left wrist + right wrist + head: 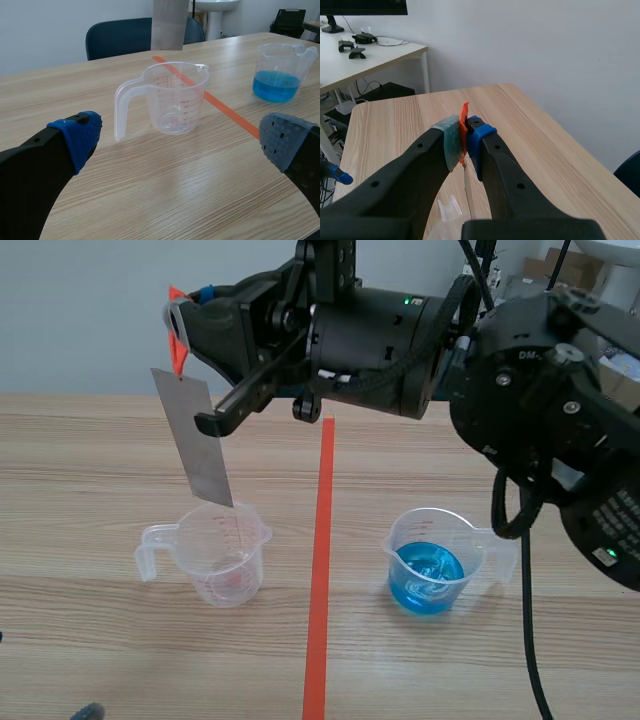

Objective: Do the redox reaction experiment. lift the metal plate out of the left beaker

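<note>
The light wood-grain table is carrying both vessels, with a straight orange-red tape line running between them.

The right arm, black and bulky, is reaching in from the right across the top of the scene view and past the middle. Its right gripper is clamping its dotted pads onto the orange tab at the top edge of the metal plate.

The left gripper is sitting low over the table with its blue dotted pads spread wide and nothing between them. It is facing the left beaker.

The left beaker is a clear plastic measuring beaker with red graduations, a pouring spout and a curved handle. It is standing upright left of the tape line.

The right beaker, of the same shape, is standing upright right of the line and holding bright blue liquid.

The metal plate is a flat, thin, dull grey rectangle. It is hanging slightly tilted, fully out of the left beaker, with its lower edge just above the rim.

The orange tab is small and is sticking up between the pads.
</note>
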Tool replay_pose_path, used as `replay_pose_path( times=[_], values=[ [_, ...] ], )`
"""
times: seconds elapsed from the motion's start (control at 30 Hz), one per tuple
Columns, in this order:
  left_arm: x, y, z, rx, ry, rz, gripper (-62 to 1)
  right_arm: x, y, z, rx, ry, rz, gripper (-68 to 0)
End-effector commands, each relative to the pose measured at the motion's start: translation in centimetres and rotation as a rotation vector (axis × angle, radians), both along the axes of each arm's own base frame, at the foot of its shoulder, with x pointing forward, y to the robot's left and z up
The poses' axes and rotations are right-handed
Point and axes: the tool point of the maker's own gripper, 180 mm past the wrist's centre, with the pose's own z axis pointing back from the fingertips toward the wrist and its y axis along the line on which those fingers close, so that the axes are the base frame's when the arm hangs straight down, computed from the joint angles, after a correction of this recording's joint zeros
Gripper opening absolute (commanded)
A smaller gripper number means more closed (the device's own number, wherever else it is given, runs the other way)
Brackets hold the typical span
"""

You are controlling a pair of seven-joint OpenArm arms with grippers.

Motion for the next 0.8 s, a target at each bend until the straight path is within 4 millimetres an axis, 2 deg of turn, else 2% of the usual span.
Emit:
replay_pose_path(
  times=[0.0, 0.3, 0.53, 0.77],
  values=[
    [0.2, -0.1, 0.7, -0.019, -0.026, 0.004, 1.4, 0.1, -0.3, 2.0, 0.028, -0.038, 0.008, -67.3],
    [0.2, -0.1, 0.7, -0.019, -0.027, 0.004, 1.4, 0.9, -1.4, 3.4, 0.031, -0.014, 0.025, -67.3],
    [0.2, -0.1, 0.7, -0.019, -0.027, 0.004, 1.4, 1.5, -2.8, 5.6, 0.080, 0.021, 0.050, -67.3],
    [0.2, -0.1, 0.7, -0.019, -0.027, 0.004, 1.4, 1.4, -2.8, 5.6, 0.076, 0.072, 0.075, -67.3]
  ],
)
